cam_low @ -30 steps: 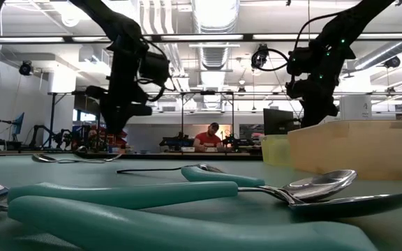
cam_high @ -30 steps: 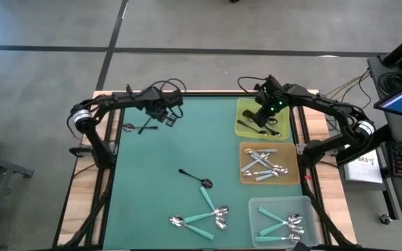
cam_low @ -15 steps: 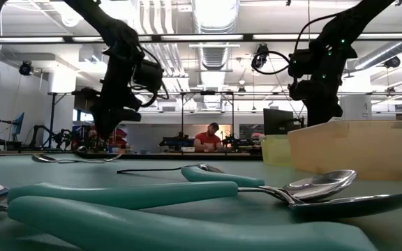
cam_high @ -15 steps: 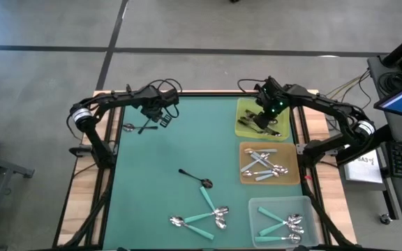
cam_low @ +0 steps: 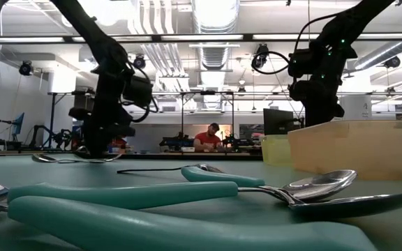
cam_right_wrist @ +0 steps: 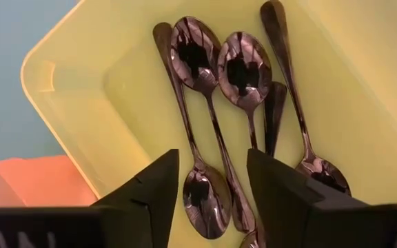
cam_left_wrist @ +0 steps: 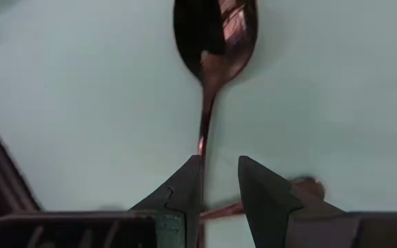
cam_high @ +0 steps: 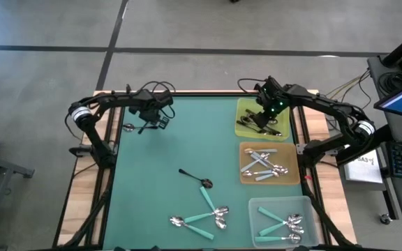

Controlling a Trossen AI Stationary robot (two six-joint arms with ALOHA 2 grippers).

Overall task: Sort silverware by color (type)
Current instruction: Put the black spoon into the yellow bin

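Left gripper [cam_high: 147, 124] sat low at the mat's far-left, jaws parted narrowly around a dark spoon's [cam_left_wrist: 209, 65] handle, not clearly clamped. Teal spoons [cam_high: 202, 215] lay near-centre. Right gripper [cam_high: 262, 120] hovered spread apart over dark spoons [cam_right_wrist: 216, 103] in the yellow tray [cam_right_wrist: 74, 103].

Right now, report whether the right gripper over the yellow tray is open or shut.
Open. The right gripper hovers above the yellow tray, its fingers spread with a wide gap and nothing between them.
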